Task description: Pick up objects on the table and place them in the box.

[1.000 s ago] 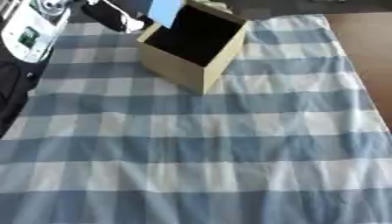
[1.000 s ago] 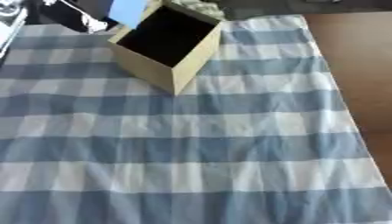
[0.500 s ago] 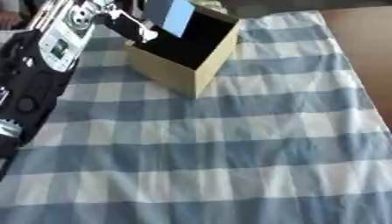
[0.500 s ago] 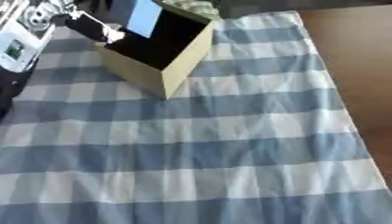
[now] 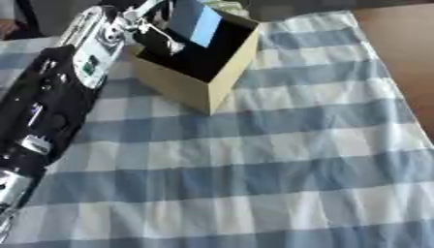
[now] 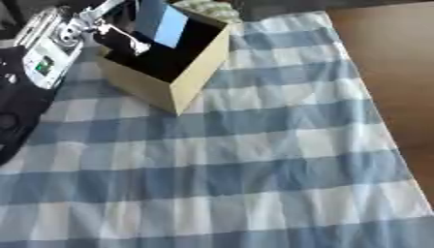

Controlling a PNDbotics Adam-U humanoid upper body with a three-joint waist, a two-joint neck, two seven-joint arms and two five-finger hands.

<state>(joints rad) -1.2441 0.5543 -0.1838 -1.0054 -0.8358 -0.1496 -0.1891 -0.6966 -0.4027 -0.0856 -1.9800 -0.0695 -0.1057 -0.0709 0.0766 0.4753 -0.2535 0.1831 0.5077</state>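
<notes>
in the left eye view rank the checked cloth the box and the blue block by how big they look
1. Checked cloth: covers most of the view.
2. Box: much smaller, near the top.
3. Blue block: smallest, held over the box's opening by the left hand.

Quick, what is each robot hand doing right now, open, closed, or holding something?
Left robot hand: over the open box, holding a blue block.
Right robot hand: not in view.
</notes>
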